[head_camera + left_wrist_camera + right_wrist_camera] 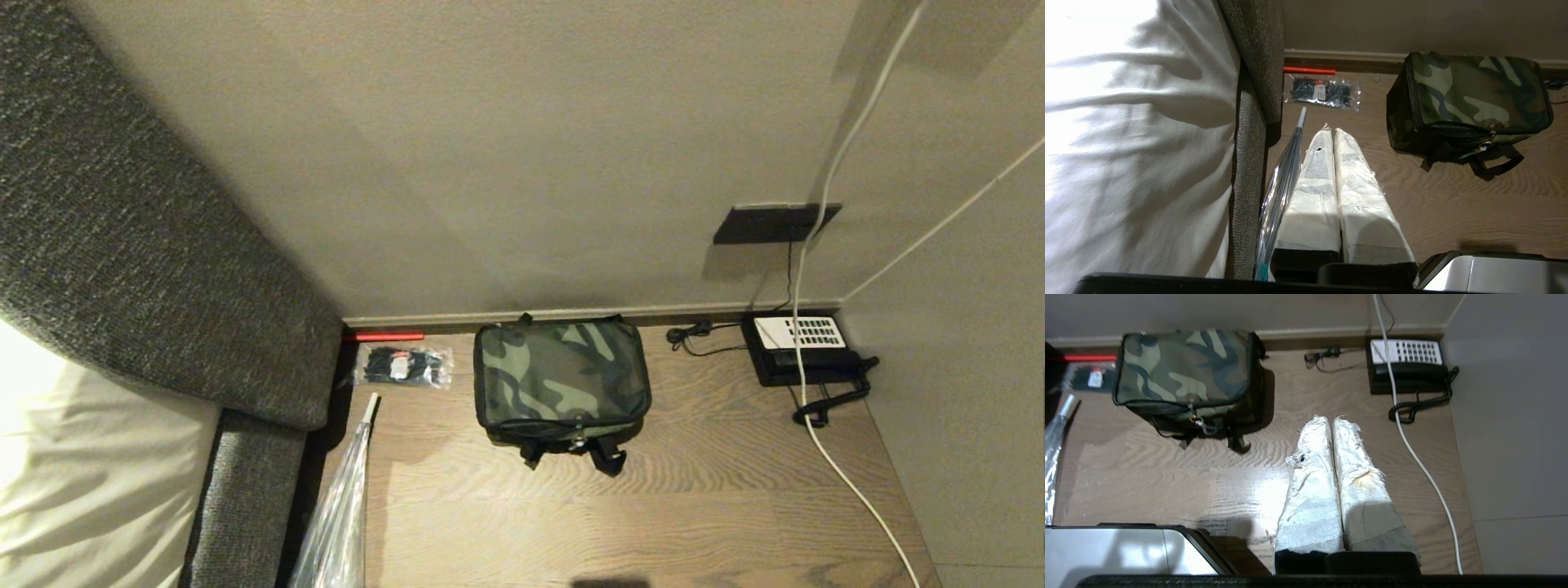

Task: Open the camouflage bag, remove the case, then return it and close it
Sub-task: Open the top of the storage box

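While pincers (1331,420) hang back, camouflage bag (1186,371) lies ahead.

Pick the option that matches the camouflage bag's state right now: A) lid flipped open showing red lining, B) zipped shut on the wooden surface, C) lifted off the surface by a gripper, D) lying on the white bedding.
B: the camouflage bag sits on the wooden surface with its lid flat and closed, and both the left gripper and right gripper are apart from it.
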Available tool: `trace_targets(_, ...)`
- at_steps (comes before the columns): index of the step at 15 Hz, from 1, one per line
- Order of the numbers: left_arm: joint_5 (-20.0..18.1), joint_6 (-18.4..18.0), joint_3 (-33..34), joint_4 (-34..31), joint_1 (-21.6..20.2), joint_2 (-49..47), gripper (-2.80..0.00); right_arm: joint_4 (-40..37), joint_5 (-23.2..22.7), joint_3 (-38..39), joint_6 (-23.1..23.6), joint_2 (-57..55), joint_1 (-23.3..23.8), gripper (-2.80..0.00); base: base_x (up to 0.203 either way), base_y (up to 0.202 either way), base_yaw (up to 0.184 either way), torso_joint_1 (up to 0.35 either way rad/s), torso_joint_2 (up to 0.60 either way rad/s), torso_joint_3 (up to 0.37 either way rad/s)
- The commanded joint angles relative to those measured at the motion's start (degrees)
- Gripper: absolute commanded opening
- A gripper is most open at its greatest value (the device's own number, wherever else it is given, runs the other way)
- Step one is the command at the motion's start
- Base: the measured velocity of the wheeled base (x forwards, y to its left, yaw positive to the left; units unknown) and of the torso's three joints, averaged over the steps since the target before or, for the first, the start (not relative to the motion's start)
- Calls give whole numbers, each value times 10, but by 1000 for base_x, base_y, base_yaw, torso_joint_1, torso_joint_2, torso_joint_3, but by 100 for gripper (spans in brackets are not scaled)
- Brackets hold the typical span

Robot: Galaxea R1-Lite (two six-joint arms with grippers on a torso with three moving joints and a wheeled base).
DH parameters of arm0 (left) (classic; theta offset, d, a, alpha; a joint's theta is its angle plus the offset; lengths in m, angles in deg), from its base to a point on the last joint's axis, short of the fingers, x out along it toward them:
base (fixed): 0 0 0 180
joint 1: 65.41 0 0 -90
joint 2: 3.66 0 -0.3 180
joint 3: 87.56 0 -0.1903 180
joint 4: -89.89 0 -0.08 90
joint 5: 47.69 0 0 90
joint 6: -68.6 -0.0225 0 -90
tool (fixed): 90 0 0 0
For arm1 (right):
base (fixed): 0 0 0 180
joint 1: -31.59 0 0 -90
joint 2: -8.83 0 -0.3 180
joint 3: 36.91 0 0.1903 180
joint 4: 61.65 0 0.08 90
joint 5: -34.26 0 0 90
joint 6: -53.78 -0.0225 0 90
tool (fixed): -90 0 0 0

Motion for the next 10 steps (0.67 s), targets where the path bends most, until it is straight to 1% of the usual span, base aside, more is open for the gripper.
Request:
trace_targets(1, 0, 1, 2, 0, 0, 0, -280, 0, 0, 1, 0, 1, 0, -280, 0, 0, 0, 6, 2, -194)
trace_targets(8, 0, -3, 2, 0, 0, 1, -280, 0, 0, 1, 0, 1, 0, -280, 0, 0, 0, 1, 4, -197)
trace_targets(10, 0, -3, 2, 0, 0, 1, -280, 0, 0, 0, 0, 1, 0, -280, 0, 0, 0, 2, 1, -115)
